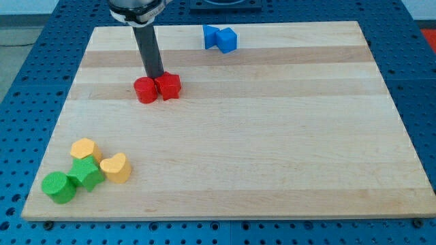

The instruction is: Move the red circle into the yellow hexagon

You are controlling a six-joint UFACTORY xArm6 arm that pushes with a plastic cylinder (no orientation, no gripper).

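The red circle (145,90) lies at the view's upper left of the wooden board, touching a second red block (168,86) on its right. My tip (155,76) stands just behind the two red blocks, at the seam between them. The yellow hexagon (85,149) lies at the view's lower left, far below the red circle. It touches a green block (86,173).
A yellow heart-like block (116,168) and a green circle (58,187) lie beside the green block at the lower left. Two blue blocks (220,38) sit together at the board's top edge. The board (272,136) rests on a blue perforated table.
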